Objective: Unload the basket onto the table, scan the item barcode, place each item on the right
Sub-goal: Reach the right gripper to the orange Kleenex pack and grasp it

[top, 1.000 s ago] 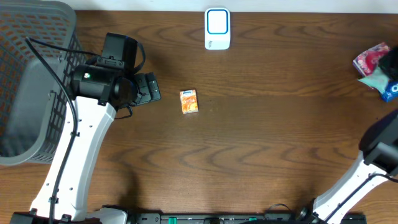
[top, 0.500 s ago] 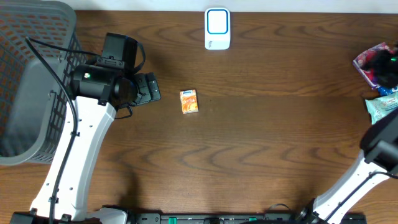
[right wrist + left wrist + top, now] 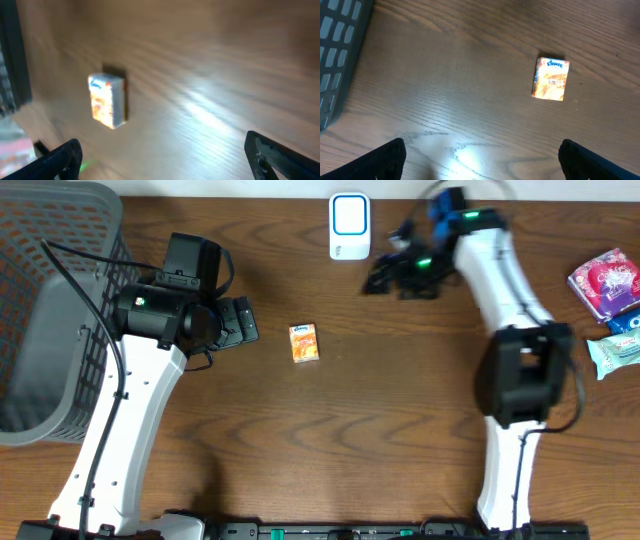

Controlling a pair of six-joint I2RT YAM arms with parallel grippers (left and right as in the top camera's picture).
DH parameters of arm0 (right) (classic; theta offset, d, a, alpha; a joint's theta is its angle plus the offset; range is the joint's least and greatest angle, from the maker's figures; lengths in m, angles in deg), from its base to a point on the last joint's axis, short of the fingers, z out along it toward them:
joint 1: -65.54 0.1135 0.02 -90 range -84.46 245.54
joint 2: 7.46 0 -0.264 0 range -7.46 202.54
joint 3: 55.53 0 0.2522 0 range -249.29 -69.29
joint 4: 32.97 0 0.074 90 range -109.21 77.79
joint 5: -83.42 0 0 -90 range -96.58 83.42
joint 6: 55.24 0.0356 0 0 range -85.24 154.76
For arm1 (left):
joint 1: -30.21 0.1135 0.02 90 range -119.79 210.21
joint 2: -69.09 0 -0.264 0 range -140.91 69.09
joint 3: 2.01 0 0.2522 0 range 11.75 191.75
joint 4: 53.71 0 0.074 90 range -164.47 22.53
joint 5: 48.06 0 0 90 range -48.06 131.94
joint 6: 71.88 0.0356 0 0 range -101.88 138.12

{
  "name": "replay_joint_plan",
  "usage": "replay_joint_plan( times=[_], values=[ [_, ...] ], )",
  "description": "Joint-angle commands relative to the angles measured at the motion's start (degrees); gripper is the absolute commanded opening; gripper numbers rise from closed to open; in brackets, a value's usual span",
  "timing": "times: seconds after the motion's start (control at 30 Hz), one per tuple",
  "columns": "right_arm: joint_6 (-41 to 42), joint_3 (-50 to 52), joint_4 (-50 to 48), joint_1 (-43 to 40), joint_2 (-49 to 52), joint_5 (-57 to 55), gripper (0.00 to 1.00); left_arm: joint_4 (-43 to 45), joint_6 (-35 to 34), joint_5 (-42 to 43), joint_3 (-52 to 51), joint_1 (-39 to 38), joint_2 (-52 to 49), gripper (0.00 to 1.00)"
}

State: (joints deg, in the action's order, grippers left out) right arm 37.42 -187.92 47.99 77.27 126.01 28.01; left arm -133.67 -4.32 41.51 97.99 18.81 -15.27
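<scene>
Dark brown wooden table fills every view, with a grey plastic mesh basket at its left end and a white barcode scanner with a blue-rimmed window standing at the far edge.

Lying flat on the bare wood, about midway between the two arms and somewhat nearer than the scanner, is the small orange tissue packet. Nothing touches it.

The left gripper hangs just beside the packet on its basket side. Its fingers are spread wide and nothing is between them. The right gripper hangs close to the scanner, further from the packet, and its fingers are likewise wide apart and empty.

The left arm looks the nearer of the two. In the left wrist view the packet sits ahead of the left gripper and off toward its right finger. The packet's long axis runs nearly straight up the picture, tipped only slightly. Its narrow width therefore lies along the line the fingers close on, so a shift sideways and forward should need little wrist turn.

In the right wrist view the packet is blurred. It lies ahead of the right gripper and to the left of it.
</scene>
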Motion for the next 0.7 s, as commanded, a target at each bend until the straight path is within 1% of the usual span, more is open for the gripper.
replay_joint_plan(
  times=[0.0,0.1,0.13,0.2,0.27,0.43,0.47,0.53,0.67],
  values=[
    [3.82,0.26,-0.83,6.01,3.63,0.46,0.98,-0.22,0.35,-1.16,0.44,0.24,0.13,0.98],
    [5.53,0.26,-1.68,9.97,5.88,0.46,0.88,-0.22,0.35,-1.16,0.44,0.24,0.13,0.98],
    [5.92,0.26,-1.90,10.64,6.38,0.46,0.86,-0.22,0.35,-1.16,0.44,0.24,0.13,0.98],
    [7.21,0.26,-2.36,12.11,7.63,0.44,0.77,-0.22,0.35,-1.16,0.44,0.24,0.13,0.98],
    [7.61,0.26,-2.45,12.85,8.61,0.44,0.71,-0.22,0.35,-1.16,0.44,0.24,0.13,0.98],
    [9.81,0.28,-2.95,13.35,10.12,0.46,0.67,-0.22,0.35,-1.16,0.44,0.24,0.13,0.98],
    [10.25,0.28,-2.99,13.42,10.14,0.44,0.65,-0.22,0.35,-1.16,0.44,0.24,0.13,0.98],
    [10.64,0.28,-2.93,13.68,10.14,0.46,0.54,-0.22,0.35,-1.16,0.44,0.24,0.13,0.98],
    [13.00,1.16,-4.90,14.67,10.14,0.39,0.54,-0.22,0.35,-1.18,0.44,0.24,0.13,0.98]
  ],
)
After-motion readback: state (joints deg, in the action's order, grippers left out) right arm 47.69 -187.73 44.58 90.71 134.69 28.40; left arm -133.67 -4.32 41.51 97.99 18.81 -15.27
